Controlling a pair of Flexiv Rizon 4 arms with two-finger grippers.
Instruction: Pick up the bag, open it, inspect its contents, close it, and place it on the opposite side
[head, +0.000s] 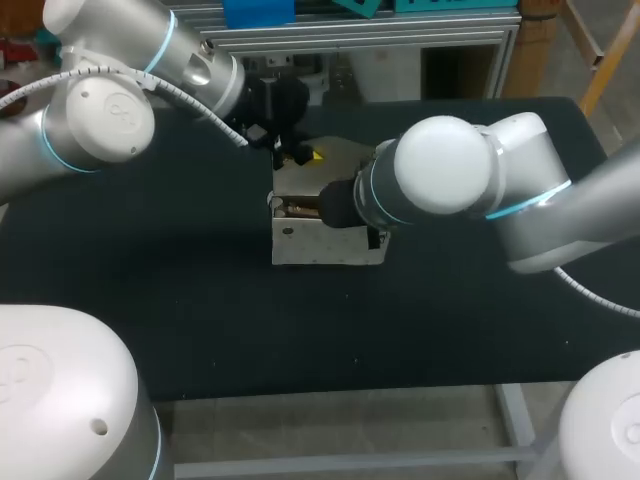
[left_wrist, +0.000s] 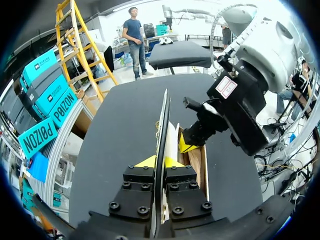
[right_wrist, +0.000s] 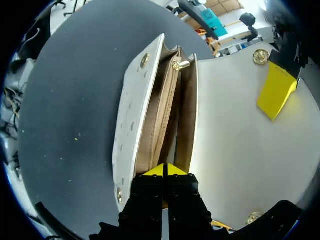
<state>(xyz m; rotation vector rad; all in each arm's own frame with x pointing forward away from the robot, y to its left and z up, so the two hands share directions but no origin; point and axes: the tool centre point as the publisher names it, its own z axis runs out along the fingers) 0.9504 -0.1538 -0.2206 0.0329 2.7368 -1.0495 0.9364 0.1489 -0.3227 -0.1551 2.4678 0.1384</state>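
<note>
A cream bag stands on the black table, its mouth open and its flap lifted back. My left gripper is shut on the flap's edge, which runs between its yellow tips. In the head view that gripper is at the bag's far side. My right gripper is shut, its yellow tips together at the bag's mouth, above the tan lining and zipped pocket. From the left wrist, the right gripper points into the mouth. The right wrist hides its fingers in the head view.
The table's far edge meets a metal frame just behind the bag. Bare black surface lies to the left, right and front of the bag. Both arms crowd over the bag from either side.
</note>
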